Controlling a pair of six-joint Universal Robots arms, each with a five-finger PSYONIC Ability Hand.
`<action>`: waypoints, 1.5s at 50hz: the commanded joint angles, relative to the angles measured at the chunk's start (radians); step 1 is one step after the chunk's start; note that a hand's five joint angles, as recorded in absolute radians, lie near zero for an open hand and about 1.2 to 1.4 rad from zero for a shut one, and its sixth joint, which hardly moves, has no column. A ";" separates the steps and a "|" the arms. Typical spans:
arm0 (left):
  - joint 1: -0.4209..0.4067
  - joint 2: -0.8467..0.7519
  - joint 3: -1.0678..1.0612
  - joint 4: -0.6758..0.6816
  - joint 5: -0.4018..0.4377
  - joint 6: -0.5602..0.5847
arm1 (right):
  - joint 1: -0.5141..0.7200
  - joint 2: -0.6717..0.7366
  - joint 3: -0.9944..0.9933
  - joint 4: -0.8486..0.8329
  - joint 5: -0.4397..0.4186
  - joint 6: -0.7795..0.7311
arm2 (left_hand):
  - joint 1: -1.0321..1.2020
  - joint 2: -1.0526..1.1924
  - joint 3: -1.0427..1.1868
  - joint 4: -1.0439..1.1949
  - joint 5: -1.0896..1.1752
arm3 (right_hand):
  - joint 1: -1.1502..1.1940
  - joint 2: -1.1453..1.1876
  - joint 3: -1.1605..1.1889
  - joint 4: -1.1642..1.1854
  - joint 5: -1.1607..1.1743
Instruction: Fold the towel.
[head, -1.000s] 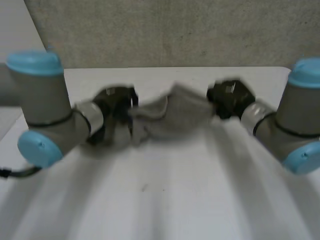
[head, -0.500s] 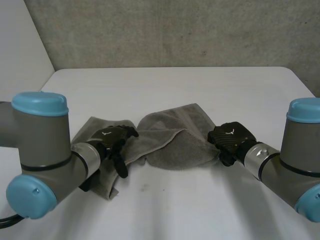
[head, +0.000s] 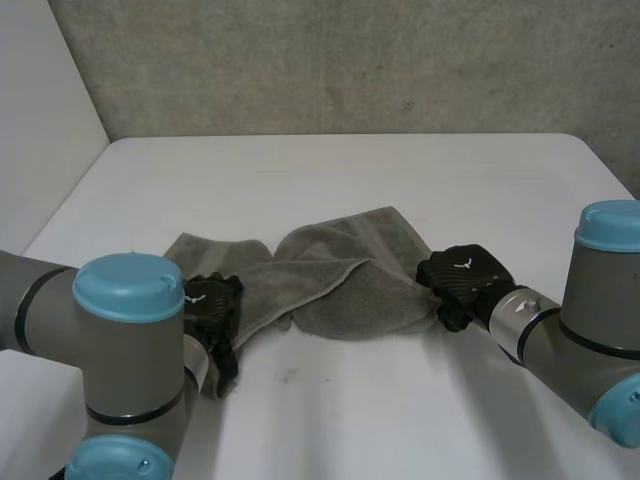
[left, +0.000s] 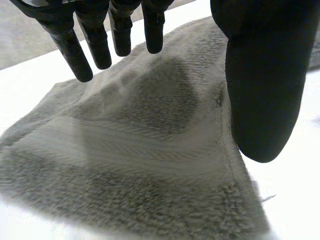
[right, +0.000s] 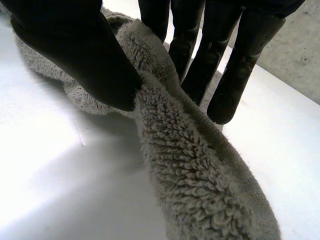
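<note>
Head view: the grey towel (head: 340, 285) lies rumpled in the middle of the table (head: 330, 170), with my left hand (head: 212, 308) at its left end and my right hand (head: 462, 280) at its right edge (neither grip is readable from here).

Left wrist view: my fingers (left: 75, 50) are straight and spread wide from the thumb, holding nothing. The towel lies flat beneath the palm.

Right wrist view: my thumb (right: 75, 55) and fingers (right: 197, 65) pinch a raised fold of the towel's edge.
</note>
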 joint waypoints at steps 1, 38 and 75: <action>0.001 -0.020 -0.004 0.026 -0.068 0.013 | -0.001 -0.001 -0.001 0.000 0.007 -0.002 | 0.076 0.080 0.071 0.079 0.078 | 0.012 0.183 0.181 0.179 0.192; 0.304 0.478 0.093 -0.408 0.285 0.567 | -0.113 -0.332 -0.285 0.641 0.007 -0.525 | 1.148 1.151 1.143 1.151 1.149 | 0.012 0.183 0.181 0.179 0.192; 0.329 0.055 0.566 0.080 0.415 0.052 | -0.038 -0.087 -0.417 -0.131 0.169 -0.344 | 1.148 1.151 1.143 1.151 1.149 | 0.012 0.183 0.181 0.179 0.192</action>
